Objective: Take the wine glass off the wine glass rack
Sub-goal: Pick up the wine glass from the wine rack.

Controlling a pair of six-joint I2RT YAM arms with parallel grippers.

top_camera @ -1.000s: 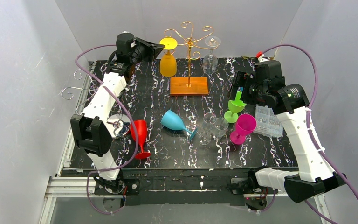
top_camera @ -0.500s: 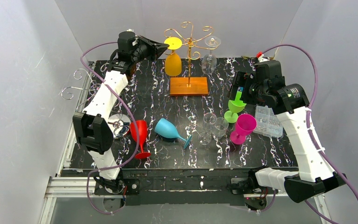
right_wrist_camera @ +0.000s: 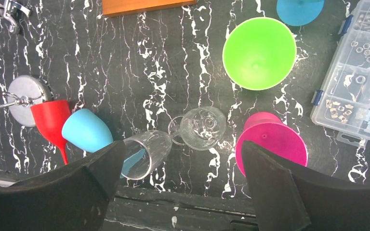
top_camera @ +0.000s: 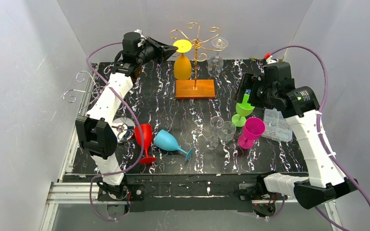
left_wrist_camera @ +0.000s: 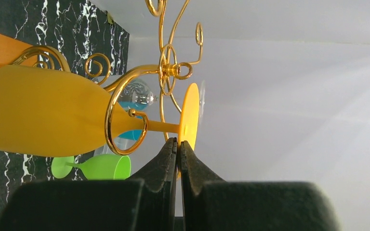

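Observation:
A yellow wine glass (top_camera: pixel 182 66) hangs upside down from my left gripper beside the gold wine glass rack (top_camera: pixel 196 42), its stem outside the rack's hooks (left_wrist_camera: pixel 125 120). My left gripper (top_camera: pixel 172 48) reaches in from the left at the height of the glass's flat foot (left_wrist_camera: pixel 189 115). In the left wrist view the left gripper (left_wrist_camera: pixel 178 144) is shut, pinching the rim of that foot. A clear wine glass (top_camera: pixel 217 61) hangs on the rack's right side. My right gripper (right_wrist_camera: pixel 180 187) hovers open over the table's right half, holding nothing.
The rack's wooden base (top_camera: pixel 195 89) sits at the back centre. A blue glass (top_camera: pixel 167 141) lies on its side beside a red glass (top_camera: pixel 144 137) that also lies on its side. Two clear glasses (top_camera: pixel 221 130), a green glass (top_camera: pixel 242 111), a pink glass (top_camera: pixel 252 131) and a parts box (top_camera: pixel 275 124) stand at the right.
My left gripper and the yellow glass have shifted right, toward the rack's post. The blue glass has rolled left and nearer. The right arm barely moved.

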